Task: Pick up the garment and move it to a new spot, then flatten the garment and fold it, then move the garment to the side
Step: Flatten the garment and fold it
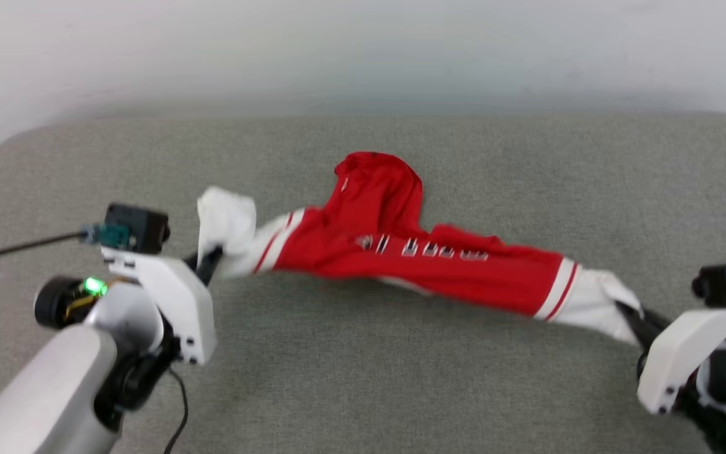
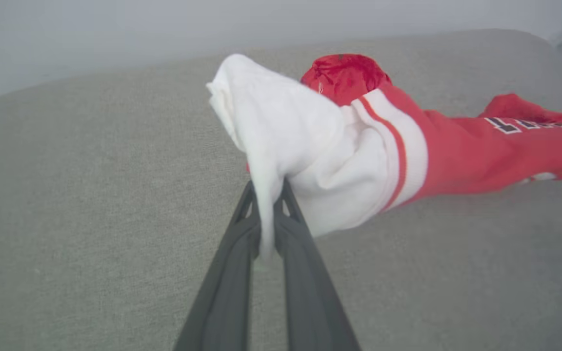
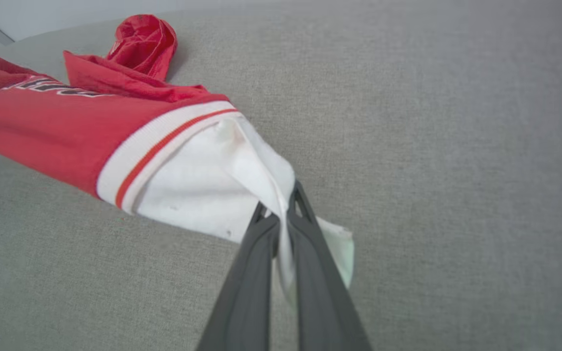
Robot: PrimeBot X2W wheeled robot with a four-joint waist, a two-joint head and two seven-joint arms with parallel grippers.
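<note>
1. The left gripper [image 2: 266, 219] is pinched shut on the edge of a white sleeve [image 2: 305, 156] of the red jersey T-shirt [image 1: 413, 258]. The cloth passes between the two dark fingers [image 2: 227, 273] and bunches just past their tips.
2. The right gripper [image 3: 283, 214] is likewise clamped tight on the opposite sleeve [image 3: 203, 195], and a flap of white hangs out beside its fingers.
3. Between the two grippers the T-shirt hangs as a loose, twisted band. Its striped trim [image 1: 558, 287] sits just beyond each grip and its black lettering [image 1: 426, 247] is creased along the middle.
4. Farthest from both grippers, a red bunch of fabric [image 1: 379, 183] rests on the grey fabric surface [image 1: 363, 391].
5. Judged from this, the step in hand is the pick-up that leads to moving the T-shirt and spreading it. Both sleeves are secured, but the body is not yet flat.
6. The next move calls for both arms to lift and carry together. They should draw apart evenly so the band untwists, and the far bunch must drag clear without either sleeve slipping.
</note>
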